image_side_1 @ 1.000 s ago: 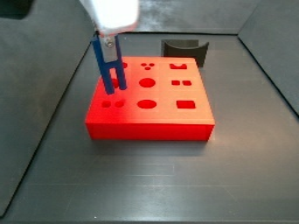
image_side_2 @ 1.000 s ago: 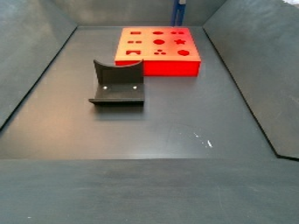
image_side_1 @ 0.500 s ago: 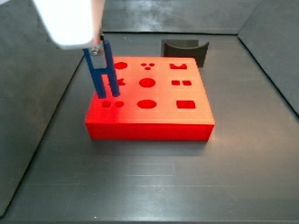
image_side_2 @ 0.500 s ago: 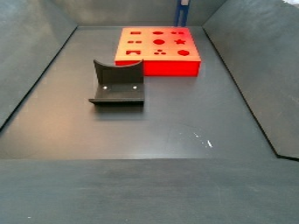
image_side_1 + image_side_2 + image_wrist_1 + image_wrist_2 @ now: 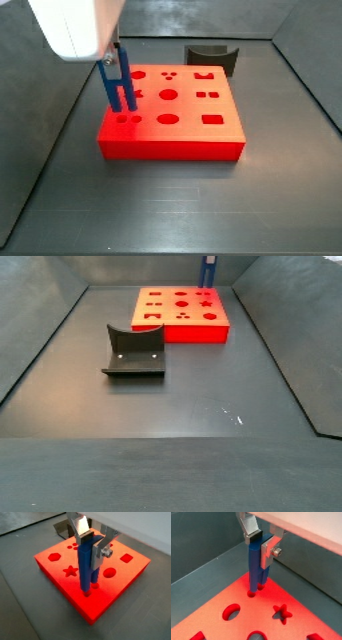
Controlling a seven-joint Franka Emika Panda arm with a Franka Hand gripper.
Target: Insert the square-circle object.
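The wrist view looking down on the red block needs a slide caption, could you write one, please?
Pincer holds the blue square-circle object upright, prong tips at the red block.

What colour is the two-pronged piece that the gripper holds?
Dark blue. The piece, held in the gripper above the red block, shows best in a wrist view.

Dark floor (image 5: 201,406) carries red block (image 5: 183,316), grey holder (image 5: 134,353).

No lettering, label, brand, number or sign readable anywhere. Red block (image 5: 171,112) marked only by cut-out shapes, not characters. Pincer (image 5: 92,538), above the block at the upper middle of a wrist view, clamped on the square-circle object (image 5: 88,564), both bare of print.
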